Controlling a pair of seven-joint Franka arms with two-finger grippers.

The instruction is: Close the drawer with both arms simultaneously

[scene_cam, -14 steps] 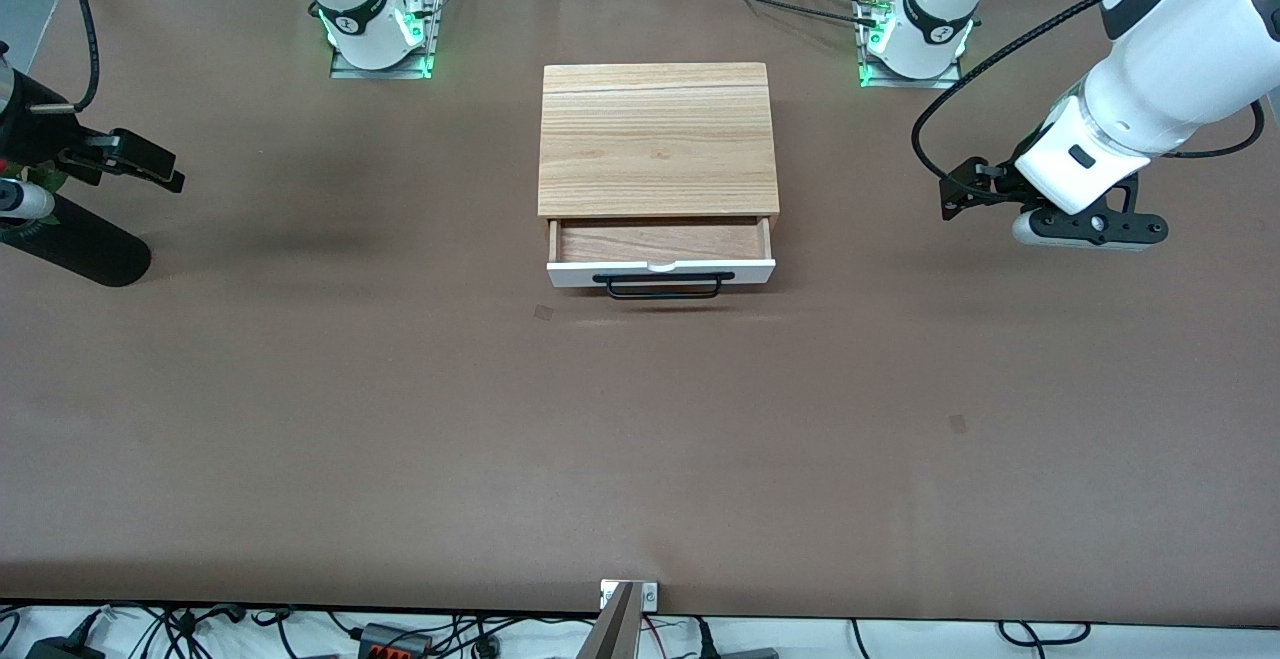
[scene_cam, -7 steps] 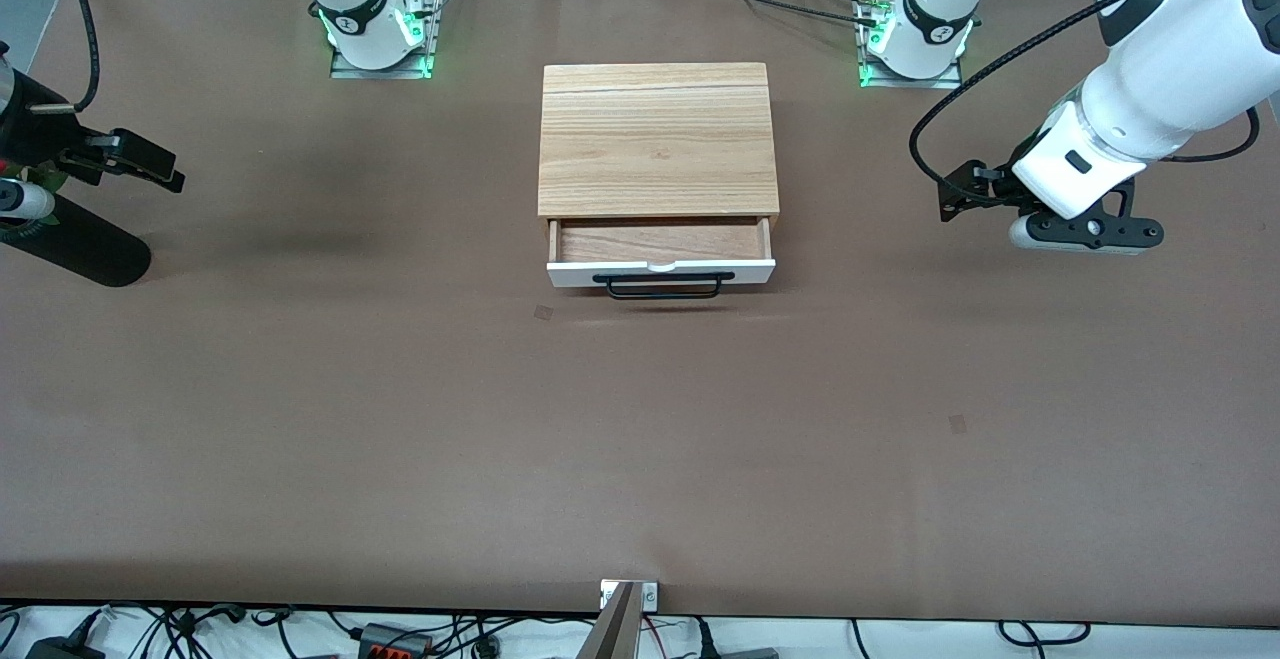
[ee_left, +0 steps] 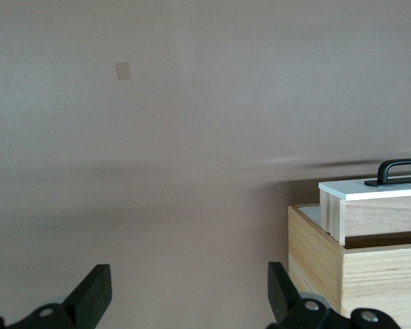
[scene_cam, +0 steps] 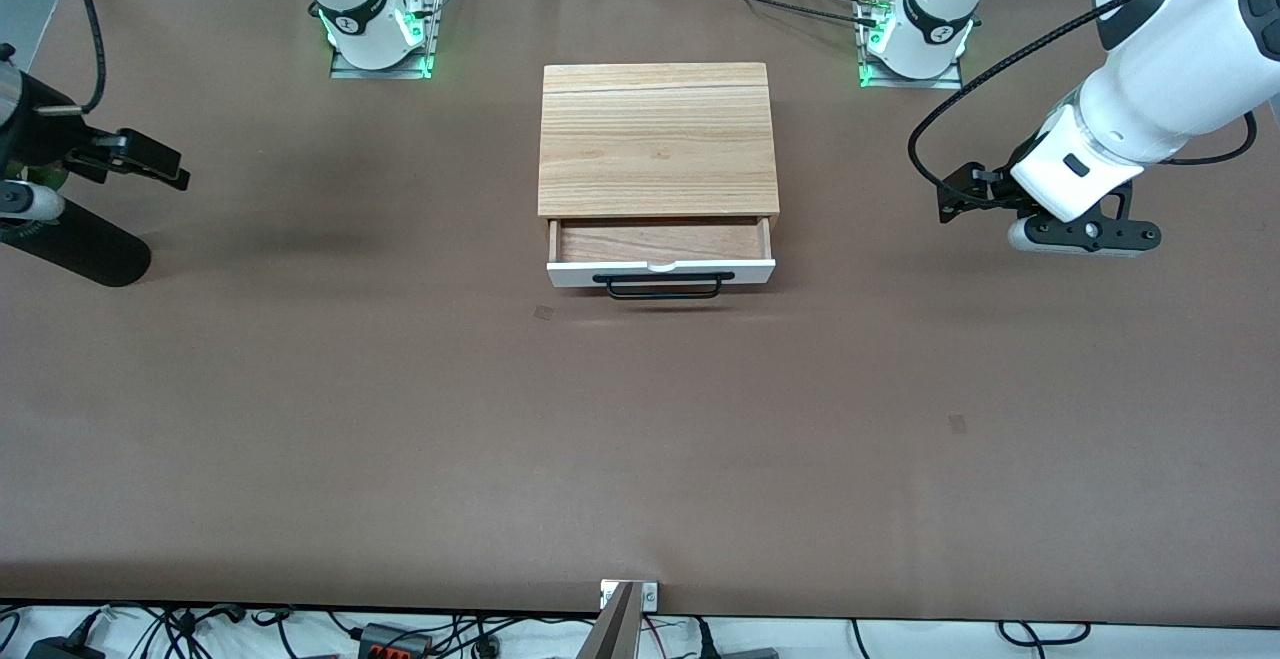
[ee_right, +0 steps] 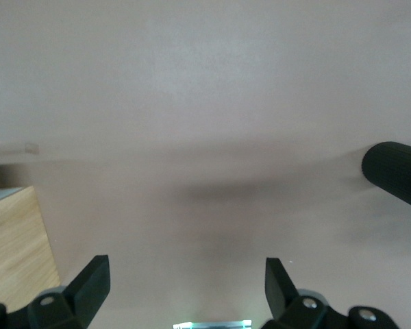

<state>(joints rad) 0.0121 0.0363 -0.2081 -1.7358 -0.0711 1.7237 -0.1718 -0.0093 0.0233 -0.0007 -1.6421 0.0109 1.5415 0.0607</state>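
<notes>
The drawer [scene_cam: 661, 252] stands partly pulled out of its light-wood casing [scene_cam: 658, 138] at mid-table, toward the bases' edge. The left gripper [ee_left: 185, 295] hovers over the left arm's end, the right gripper [ee_right: 187, 293] over the right arm's end; both gape wide, holding nothing.

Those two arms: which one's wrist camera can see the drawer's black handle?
The left arm's. Its wrist view shows the handle on the drawer; the right wrist view catches only a corner of the wooden casing.
</notes>
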